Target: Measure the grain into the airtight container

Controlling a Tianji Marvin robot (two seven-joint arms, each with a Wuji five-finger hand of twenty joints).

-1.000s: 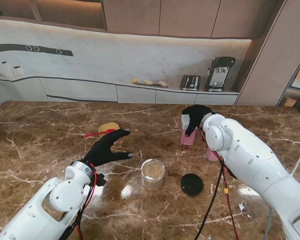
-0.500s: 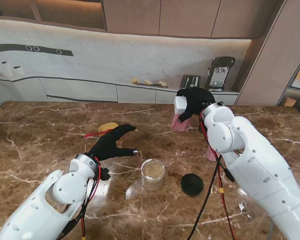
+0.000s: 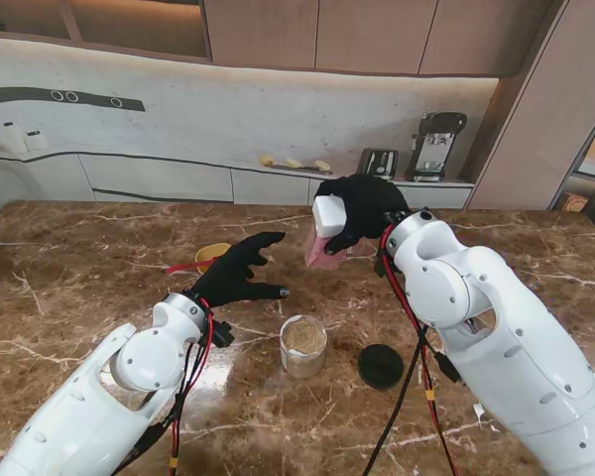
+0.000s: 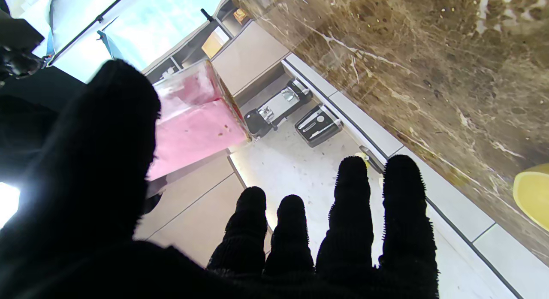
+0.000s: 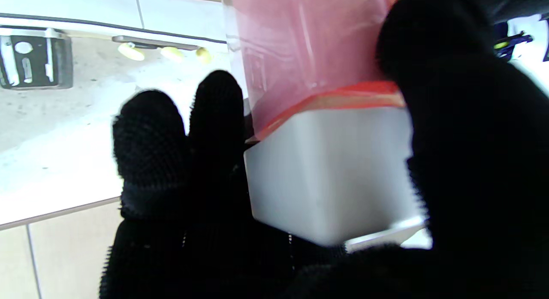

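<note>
My right hand (image 3: 365, 206) is shut on a pink see-through box (image 3: 320, 254) with a white lid (image 3: 329, 215). It holds the box tilted in the air, farther from me than the glass jar (image 3: 303, 345). The jar stands open on the table with grain inside. Its round black lid (image 3: 381, 365) lies flat to its right. My left hand (image 3: 236, 274) hovers open, fingers spread, left of the jar. The left wrist view shows the pink box (image 4: 197, 127) beyond the spread fingers (image 4: 351, 213). In the right wrist view the hand (image 5: 463, 161) wraps the white lid (image 5: 330, 170) and pink box (image 5: 309, 46).
A yellow bowl (image 3: 214, 253) with a red spoon lies on the marble table (image 3: 79, 268) beyond my left hand. On the back counter stand a toaster (image 3: 377, 163) and a coffee machine (image 3: 434, 145).
My right hand has lifted the pink box off the table and carried it up and left, toward the jar. My left hand has crept slightly farther from me and to the right.
</note>
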